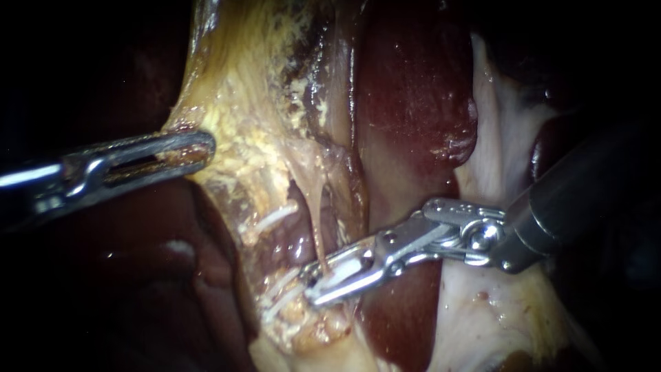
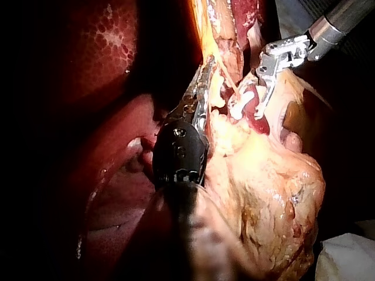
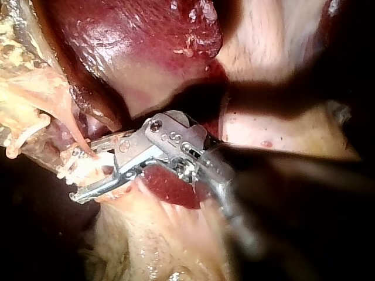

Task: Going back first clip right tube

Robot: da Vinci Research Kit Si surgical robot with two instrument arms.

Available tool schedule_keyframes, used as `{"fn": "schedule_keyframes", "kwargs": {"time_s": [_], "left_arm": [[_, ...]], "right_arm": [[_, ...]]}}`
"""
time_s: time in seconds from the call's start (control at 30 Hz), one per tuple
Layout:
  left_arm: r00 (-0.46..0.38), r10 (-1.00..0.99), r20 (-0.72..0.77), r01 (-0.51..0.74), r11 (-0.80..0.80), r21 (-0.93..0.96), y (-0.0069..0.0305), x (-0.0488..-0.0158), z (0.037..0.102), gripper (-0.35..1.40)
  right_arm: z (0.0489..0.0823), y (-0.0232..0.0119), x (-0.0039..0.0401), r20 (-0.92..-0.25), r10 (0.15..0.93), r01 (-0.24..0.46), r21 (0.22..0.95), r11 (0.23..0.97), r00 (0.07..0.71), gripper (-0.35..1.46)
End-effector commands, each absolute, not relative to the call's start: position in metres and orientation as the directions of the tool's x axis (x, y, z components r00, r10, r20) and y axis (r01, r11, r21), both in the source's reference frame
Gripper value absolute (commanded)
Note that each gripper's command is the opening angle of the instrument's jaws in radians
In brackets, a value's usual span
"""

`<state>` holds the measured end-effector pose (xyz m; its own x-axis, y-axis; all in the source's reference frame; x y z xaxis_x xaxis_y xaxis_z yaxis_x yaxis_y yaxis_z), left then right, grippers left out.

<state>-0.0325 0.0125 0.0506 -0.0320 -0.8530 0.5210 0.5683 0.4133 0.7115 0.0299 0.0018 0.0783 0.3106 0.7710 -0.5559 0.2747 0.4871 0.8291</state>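
Right claw [image 1: 329, 281], open astride the clip [image 1: 342, 274], could snag and dislodge it if pulled back askew; left claw [image 1: 198, 148] clamps tissue [image 1: 237, 127].

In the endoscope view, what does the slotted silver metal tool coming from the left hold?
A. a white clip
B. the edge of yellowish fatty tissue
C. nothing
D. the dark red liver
B: the slotted silver left tool is closed on the edge of the yellowish fatty tissue.
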Motion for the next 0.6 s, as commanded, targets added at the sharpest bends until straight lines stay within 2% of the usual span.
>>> {"fn": "schedule_keyframes", "kwargs": {"time_s": [0.03,0.17,0.23,0.4,0.6], "left_arm": [[-0.032,-0.853,0.521,0.568,0.413,0.712,0.0125,-0.0325,0.0506,-0.35],[-0.032,-0.853,0.521,0.568,0.413,0.712,0.0125,-0.0325,0.0506,-0.35],[-0.032,-0.853,0.521,0.568,0.413,0.712,0.0125,-0.0325,0.0506,-0.35],[-0.032,-0.853,0.521,0.568,0.413,0.712,0.0125,-0.0324,0.0506,-0.35],[-0.032,-0.853,0.521,0.568,0.413,0.712,0.0125,-0.0324,0.0506,-0.35]], "right_arm": [[0.0784,0.0018,0.0298,-0.573,0.766,0.257,0.818,0.514,0.293,0.58],[0.0784,0.0017,0.0298,-0.604,0.754,0.213,0.797,0.565,0.260,0.60],[0.0785,0.0017,0.0295,-0.624,0.740,0.214,0.781,0.587,0.251,0.60],[0.0784,0.0019,0.0287,-0.680,0.677,0.215,0.732,0.646,0.283,0.60],[0.0778,0.0016,0.0261,-0.786,0.565,0.209,0.614,0.761,0.253,0.60]]}}
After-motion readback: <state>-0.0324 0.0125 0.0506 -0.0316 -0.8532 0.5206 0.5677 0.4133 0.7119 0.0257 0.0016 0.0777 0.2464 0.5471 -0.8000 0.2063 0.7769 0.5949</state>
